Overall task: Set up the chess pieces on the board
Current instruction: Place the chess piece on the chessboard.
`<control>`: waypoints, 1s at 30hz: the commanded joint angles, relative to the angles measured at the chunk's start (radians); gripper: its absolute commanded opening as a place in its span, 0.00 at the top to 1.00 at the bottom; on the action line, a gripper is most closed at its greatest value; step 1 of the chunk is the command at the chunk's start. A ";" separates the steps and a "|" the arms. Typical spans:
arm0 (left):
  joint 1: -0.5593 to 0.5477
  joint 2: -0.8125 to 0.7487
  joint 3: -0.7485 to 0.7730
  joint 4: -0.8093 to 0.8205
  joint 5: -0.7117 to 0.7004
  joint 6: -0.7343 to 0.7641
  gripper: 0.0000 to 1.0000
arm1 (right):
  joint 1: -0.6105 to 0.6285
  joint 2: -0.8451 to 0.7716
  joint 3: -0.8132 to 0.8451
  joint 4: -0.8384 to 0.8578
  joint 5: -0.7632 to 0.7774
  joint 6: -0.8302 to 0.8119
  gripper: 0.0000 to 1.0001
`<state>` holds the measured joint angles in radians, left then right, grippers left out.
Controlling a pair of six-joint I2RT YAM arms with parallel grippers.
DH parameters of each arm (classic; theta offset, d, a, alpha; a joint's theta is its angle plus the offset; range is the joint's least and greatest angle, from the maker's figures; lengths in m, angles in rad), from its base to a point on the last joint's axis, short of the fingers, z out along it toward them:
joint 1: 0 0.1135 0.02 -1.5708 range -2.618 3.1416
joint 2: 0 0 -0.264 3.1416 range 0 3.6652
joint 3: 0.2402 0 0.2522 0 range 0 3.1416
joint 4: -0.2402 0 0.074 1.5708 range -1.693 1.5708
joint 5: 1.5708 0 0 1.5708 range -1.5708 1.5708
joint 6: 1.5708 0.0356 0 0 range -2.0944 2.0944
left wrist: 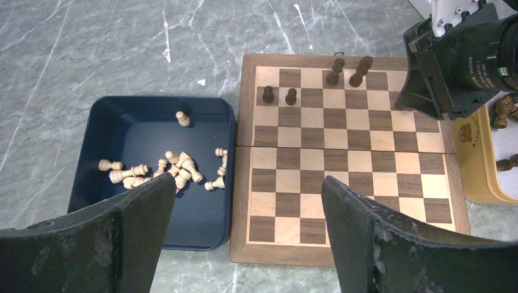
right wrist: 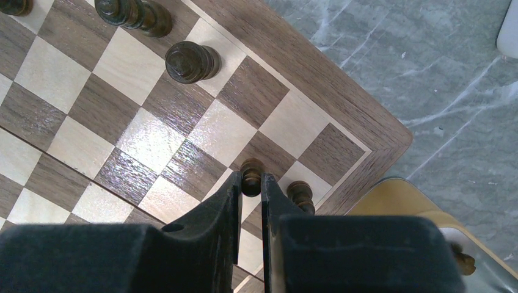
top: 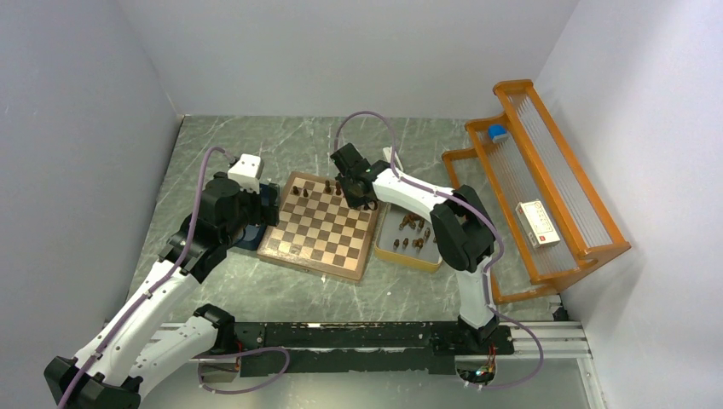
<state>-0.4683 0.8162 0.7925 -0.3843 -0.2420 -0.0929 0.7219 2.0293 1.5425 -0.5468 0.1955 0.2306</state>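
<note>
The board [top: 321, 226] lies on the table [top: 256, 136] between a blue tray [left wrist: 160, 99] and a yellow tray [left wrist: 473, 159]. The left gripper [left wrist: 247, 189] hangs with its jaws wide apart. The right gripper [right wrist: 250, 186] is clamped on 1 dark piece [right wrist: 251, 176] over a square near the board's corner. Other dark pieces [left wrist: 291, 96] stand upright nearby.

Left gripper [left wrist: 247, 189]: box [left wrist: 122, 122] under left finger [left wrist: 91, 244], board [left wrist: 342, 152] under right finger [left wrist: 397, 244], four pieces [left wrist: 291, 96] ahead on board. Right gripper [right wrist: 250, 183]: over board corner, piece [right wrist: 251, 174] between fingers [right wrist: 207, 226]; tray [right wrist: 391, 196] just right, pieces inside [top: 413, 223].
</note>
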 commanded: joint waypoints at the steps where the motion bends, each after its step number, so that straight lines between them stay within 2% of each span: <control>1: -0.003 -0.009 0.001 0.040 -0.005 0.010 0.07 | -0.006 0.027 0.020 -0.005 0.011 0.009 0.84; 30: -0.002 -0.007 0.001 0.042 -0.002 0.010 0.07 | -0.019 0.035 0.020 -0.010 0.013 0.010 0.82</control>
<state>-0.4683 0.8162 0.7925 -0.3843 -0.2420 -0.0929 0.7124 2.0399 1.5524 -0.5388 0.1963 0.2390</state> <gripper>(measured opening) 0.930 0.175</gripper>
